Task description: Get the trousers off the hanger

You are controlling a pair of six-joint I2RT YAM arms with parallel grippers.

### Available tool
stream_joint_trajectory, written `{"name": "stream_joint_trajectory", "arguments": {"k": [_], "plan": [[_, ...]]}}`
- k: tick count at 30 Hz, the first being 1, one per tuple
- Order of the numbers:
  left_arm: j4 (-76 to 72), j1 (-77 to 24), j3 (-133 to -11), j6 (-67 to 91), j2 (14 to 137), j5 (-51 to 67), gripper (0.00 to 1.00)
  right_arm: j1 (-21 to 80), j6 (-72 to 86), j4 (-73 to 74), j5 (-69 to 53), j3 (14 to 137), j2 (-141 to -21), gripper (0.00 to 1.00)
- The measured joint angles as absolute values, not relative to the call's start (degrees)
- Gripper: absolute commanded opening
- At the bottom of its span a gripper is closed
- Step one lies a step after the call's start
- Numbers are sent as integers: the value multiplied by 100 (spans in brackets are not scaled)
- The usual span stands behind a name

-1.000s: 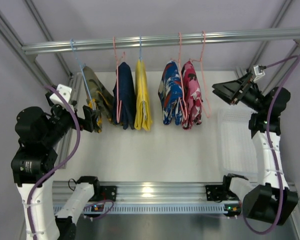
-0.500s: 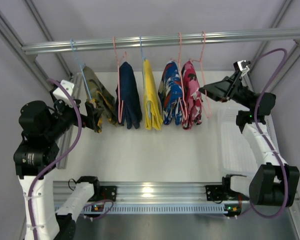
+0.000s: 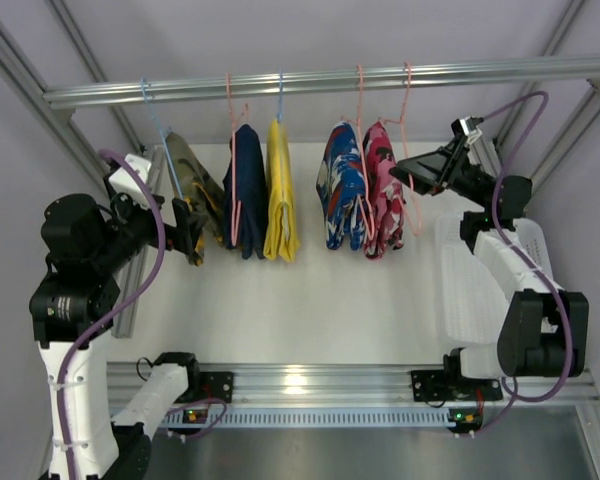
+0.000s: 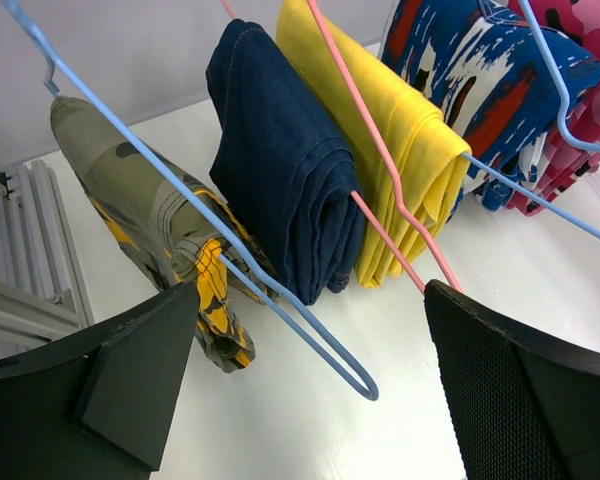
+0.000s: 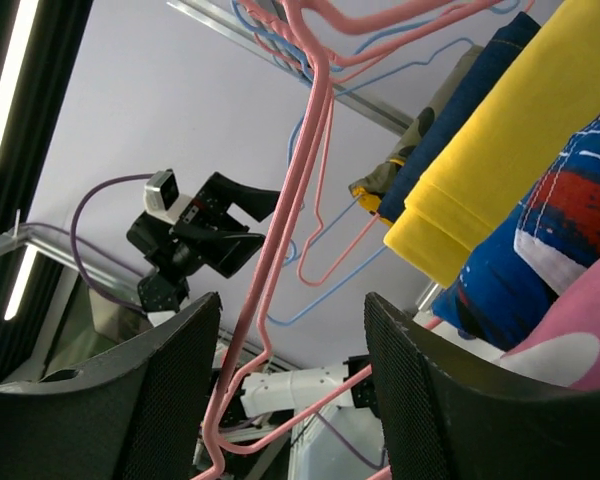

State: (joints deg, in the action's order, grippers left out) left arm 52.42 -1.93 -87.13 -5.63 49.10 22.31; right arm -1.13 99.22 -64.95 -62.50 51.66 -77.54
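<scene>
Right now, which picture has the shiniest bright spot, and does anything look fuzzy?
Top external view: a bright glare spot sits on the near metal rail. Left wrist view: evenly lit, with the blue hanger crisp. Right wrist view: a ceiling light strip glows white, and the red-pink trousers, very close, look soft.

1. Bright, even and diffuse, from above the rail [image 3: 330,80]; soft-edged shadows throughout the overhead view.
2. Thin highlights along the rail's metal; a stronger glare patch well below it, on the aluminium beam [image 3: 295,381].
3. Pale grey shadows on the white table [image 3: 310,300] under the rail, beneath the hanging clothes [image 3: 280,190].
4. Overhead view sharp; slight wide-angle skew, the rail tilted.
5. Left wrist view: crisp on the clothes below the rail; left gripper [image 4: 312,320] almost black, with little detail.
6. Right wrist view, looking up past the rail: white light strips [image 5: 5,80] blown out far left of it; right gripper [image 5: 290,330] dark against the pale ceiling [image 5: 130,100].
</scene>
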Motion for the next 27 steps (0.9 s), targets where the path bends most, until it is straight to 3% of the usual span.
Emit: {"name": "stream_joint_trajectory", "arguments": {"k": [6,14,16,17,20,21,27], "plan": [[5218,-191,-8768,-519,4991,2272,99,-91,10405,-6877,-6169,5472,-8001,44],[5105,-193,-8796,-432,5140,2316,99,215,10748,-7074,-6176,5671,-8014,34],[5070,-193,-8799,-414,5192,2316,99,215,10790,-7078,-6182,5671,-8031,26],[5048,-191,-8799,-410,5203,2316,99,215,10801,-7074,-6187,5671,-8036,16],[4991,-193,-8799,-390,5229,2314,98,222,10936,-7026,-6261,5671,-8062,8],[4976,-191,-8799,-375,5231,2314,98,224,10978,-7008,-6272,5671,-8071,0],[4875,-193,-8814,-257,5249,2316,98,217,10881,-6982,-6329,5682,-8073,0]]}}
